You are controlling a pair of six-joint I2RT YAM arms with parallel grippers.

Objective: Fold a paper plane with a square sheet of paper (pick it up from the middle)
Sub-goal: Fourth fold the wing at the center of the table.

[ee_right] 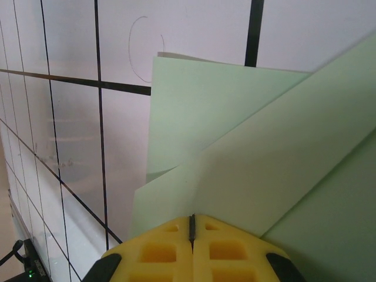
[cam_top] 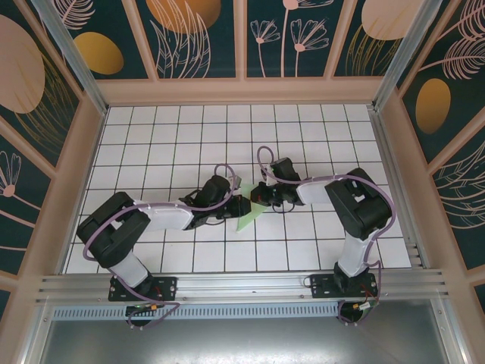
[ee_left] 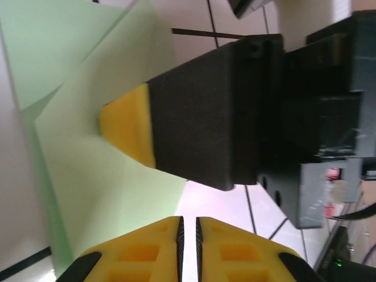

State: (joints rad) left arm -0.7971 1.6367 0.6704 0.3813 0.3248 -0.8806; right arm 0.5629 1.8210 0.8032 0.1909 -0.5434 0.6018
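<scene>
- The half-folded paper (cam_top: 247,218) lay flat on the gridded tabletop (cam_top: 167,144) near its centre, between the two arms, with overlapping flaps and sharp creases visible in the right wrist view.
- The right claw (ee_right: 192,235) was pressed together, and its yellow tip rested on the paper's upper layer, apparently pinning a fold down, as seen in the left wrist view.
- The left claw (ee_left: 188,247) hovered at the paper's edge with its fingers a thin slit apart. It pinched nothing.
- The paper looked thin, light and limp. It would likely slide on the smooth tabletop under a sideways push and spring back at any crease not pressed hard.
- It would tear or crumple under a rough pinch, so a light grip seemed wise.
- The best hold appeared to be a free flap edge or corner that stands proud of the tabletop, with the other claw pressing the middle so the sheet cannot shift.
</scene>
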